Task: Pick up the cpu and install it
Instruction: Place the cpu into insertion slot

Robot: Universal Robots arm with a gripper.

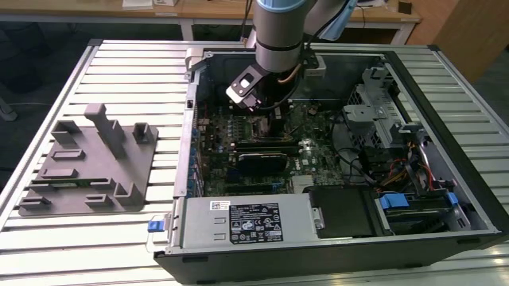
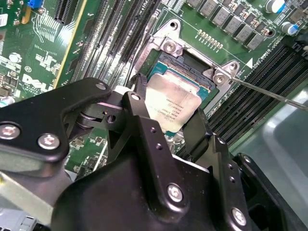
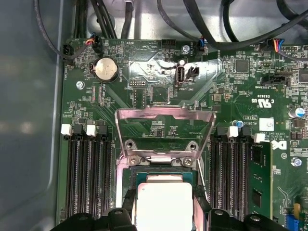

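A slatted metal table is seen in the exterior view, with a wooden desk behind it. On the table, toward the exterior view's left, a grey moulded fixture is laid flat, well apart from the work.

Beside it an open computer case is laid on its side. Inside are found a green motherboard, a boxed power supply along the near wall, a black finned block near the middle of the board and a drive bay with blue tabs. A coin cell and one memory module are seated on the board.

The arm is lowered into the case. In the second wrist view the gripper is closed on the cpu, with one black finger pressed to each of two opposite edges. The chip is held directly at the socket, whose metal load plate is swung up and whose thin lever is released. Whether the chip is fully seated cannot be told
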